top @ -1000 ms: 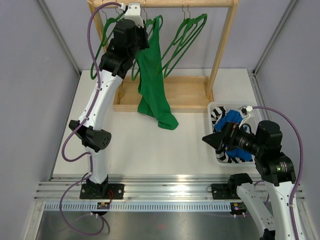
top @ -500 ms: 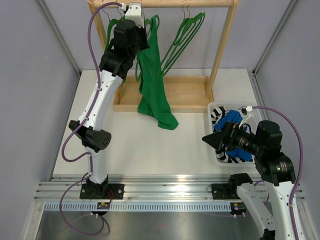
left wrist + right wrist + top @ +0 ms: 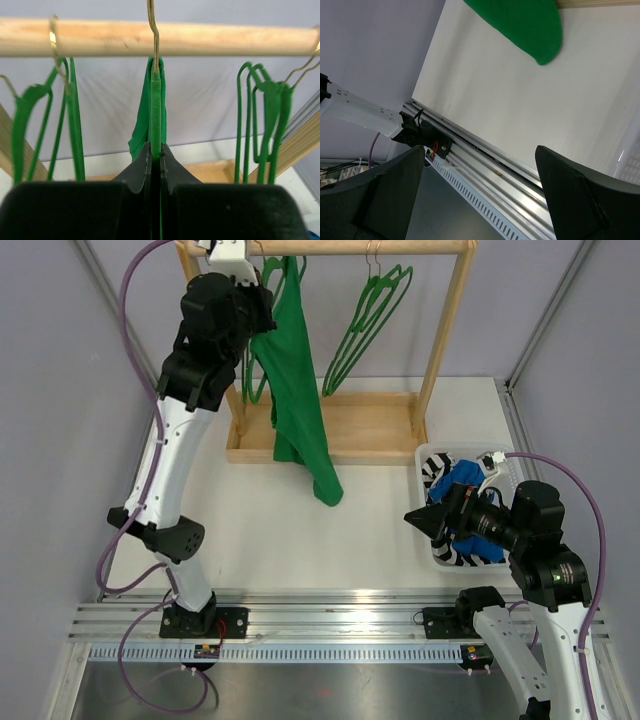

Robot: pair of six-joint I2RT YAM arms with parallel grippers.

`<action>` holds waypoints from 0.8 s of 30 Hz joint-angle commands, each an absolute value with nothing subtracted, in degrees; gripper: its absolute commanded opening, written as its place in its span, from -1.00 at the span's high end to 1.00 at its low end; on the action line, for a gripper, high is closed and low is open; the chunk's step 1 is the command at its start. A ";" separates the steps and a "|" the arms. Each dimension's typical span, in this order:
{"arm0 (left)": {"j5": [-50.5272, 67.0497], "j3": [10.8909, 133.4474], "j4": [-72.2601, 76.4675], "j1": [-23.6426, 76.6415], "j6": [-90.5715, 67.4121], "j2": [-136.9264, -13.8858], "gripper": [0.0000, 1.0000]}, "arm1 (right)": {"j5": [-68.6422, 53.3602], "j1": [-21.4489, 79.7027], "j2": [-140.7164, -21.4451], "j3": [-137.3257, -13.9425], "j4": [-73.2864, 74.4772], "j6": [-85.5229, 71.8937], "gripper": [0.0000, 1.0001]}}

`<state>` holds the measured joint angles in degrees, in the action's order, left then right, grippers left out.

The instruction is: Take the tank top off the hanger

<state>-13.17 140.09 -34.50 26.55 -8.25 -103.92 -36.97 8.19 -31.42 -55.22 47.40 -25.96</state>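
A green tank top [image 3: 298,390] hangs on a green hanger [image 3: 156,107] whose metal hook [image 3: 153,30] sits at the wooden rail [image 3: 360,246]. My left gripper [image 3: 262,318] is shut on the hanger just under its neck [image 3: 156,150], at the rail's left end. The top's lower end [image 3: 328,485] hangs above the table and shows as a green tip in the right wrist view [image 3: 525,25]. My right gripper [image 3: 420,520] is open and empty, above the basket's left edge.
Empty green hangers [image 3: 368,315] hang on the rail, more to the left [image 3: 45,120] and right [image 3: 260,125]. The rack's wooden base [image 3: 360,430] and right post [image 3: 445,325] stand behind. A white basket [image 3: 428,462] with blue and striped clothes sits at the right.
My left arm has moved up and to the left with the hanger in its grip, carrying the tank top along the rail; its lower end has lifted and shifted left. The right arm has not moved.
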 commanded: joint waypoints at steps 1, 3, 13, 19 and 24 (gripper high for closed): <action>-12.48 140.28 -30.84 26.63 -9.23 -98.01 1.00 | -36.30 8.09 -31.81 -57.39 45.88 -25.40 -0.99; -12.57 137.48 -32.68 26.63 -9.84 -96.16 1.00 | -36.12 8.09 -31.82 -57.92 46.23 -25.14 -0.99; -6.52 116.49 -39.12 28.99 -17.48 -77.10 1.00 | -42.07 8.09 -34.19 -58.89 39.65 -27.22 -0.99; -1.60 89.33 -34.81 32.17 -22.93 -56.04 1.00 | -50.35 8.09 -36.47 -52.84 22.78 -36.45 -0.99; 8.23 64.31 -31.12 32.17 -28.99 -40.98 1.00 | -50.10 8.35 -40.25 -47.13 12.24 -40.77 -0.99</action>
